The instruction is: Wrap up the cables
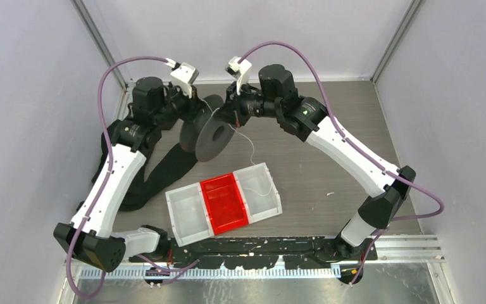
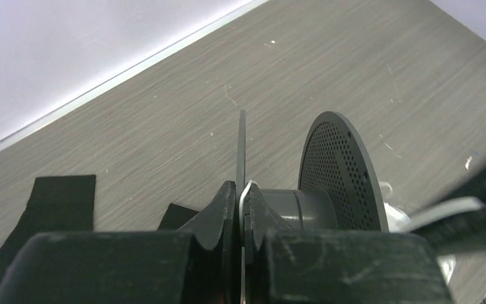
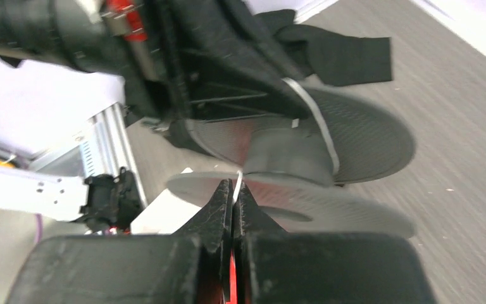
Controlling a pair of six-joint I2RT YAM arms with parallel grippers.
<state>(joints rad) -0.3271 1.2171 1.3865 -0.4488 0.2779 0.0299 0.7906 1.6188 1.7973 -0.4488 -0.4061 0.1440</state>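
Upper centre: left end effector (image 2: 240, 195) pinched the spool (image 1: 212, 136) rim, steadying it; right end effector (image 3: 234, 190) pinched the cable (image 1: 252, 152), apparently for winding.

Both clamped: left pincer (image 2: 241, 195), right pincer (image 3: 234, 191), wrists close together.

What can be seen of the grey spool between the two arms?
The spool is dark grey, plastic-looking: two round flanges with small holes, joined by a short smooth hub. The left claw is shut on one flange's rim and seems to hold it off the table. The right claw pinches a thin white cable beside the hub.
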